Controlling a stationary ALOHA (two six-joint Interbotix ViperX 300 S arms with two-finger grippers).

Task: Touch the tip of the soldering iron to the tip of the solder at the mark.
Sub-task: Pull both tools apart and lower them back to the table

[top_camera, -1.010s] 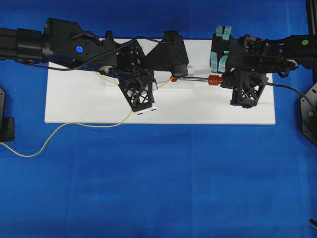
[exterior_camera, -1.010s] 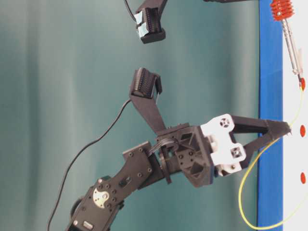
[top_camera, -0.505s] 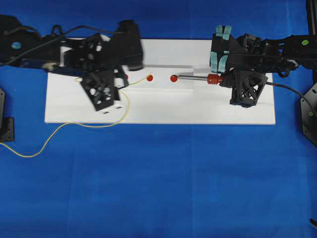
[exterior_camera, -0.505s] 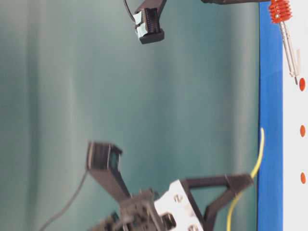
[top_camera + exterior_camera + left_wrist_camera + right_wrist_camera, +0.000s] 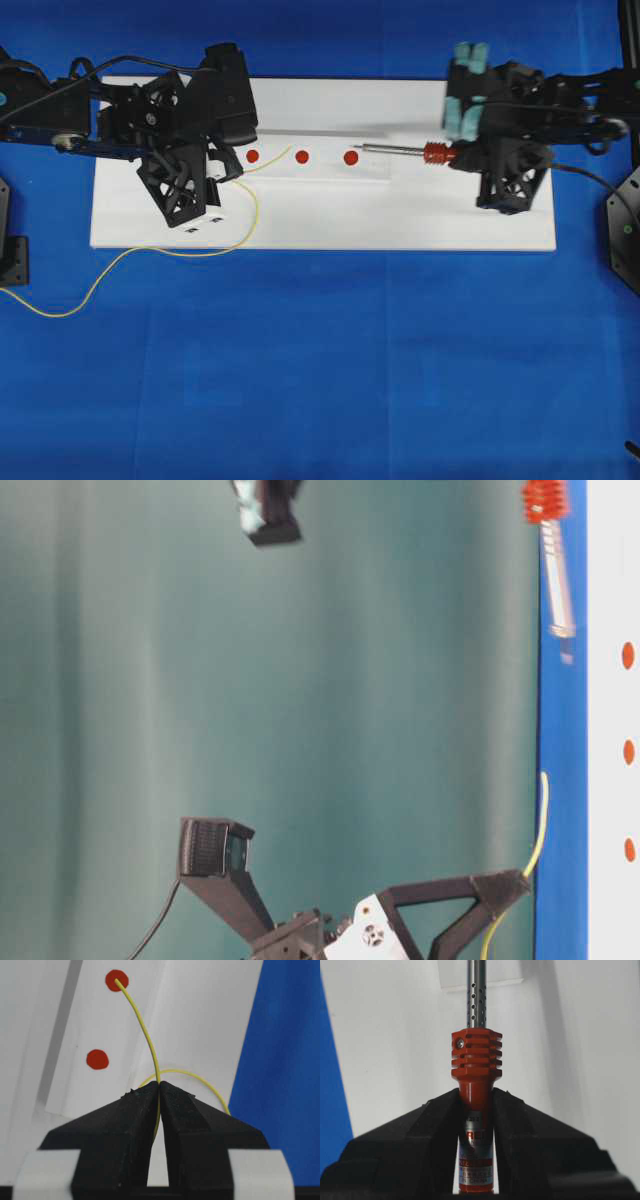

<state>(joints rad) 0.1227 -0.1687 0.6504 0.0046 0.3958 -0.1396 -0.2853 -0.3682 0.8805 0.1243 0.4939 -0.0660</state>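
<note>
My left gripper is shut on the thin yellow solder over the left part of the white board. In the left wrist view the solder curves up from the gripper and its free end lines up with a red mark. From table level the solder stands off the board. My right gripper is shut on the red handle of the soldering iron. Its tip points left, just short of the right mark. The ribbed collar sits just beyond the gripper.
Three red marks sit in a row on a raised white strip: left, middle and the right one. Slack solder loops off the board's front edge onto the blue table. The iron's black cord trails right.
My left arm has swung left with the solder, away from the right mark. My right arm has lifted the iron slightly.
</note>
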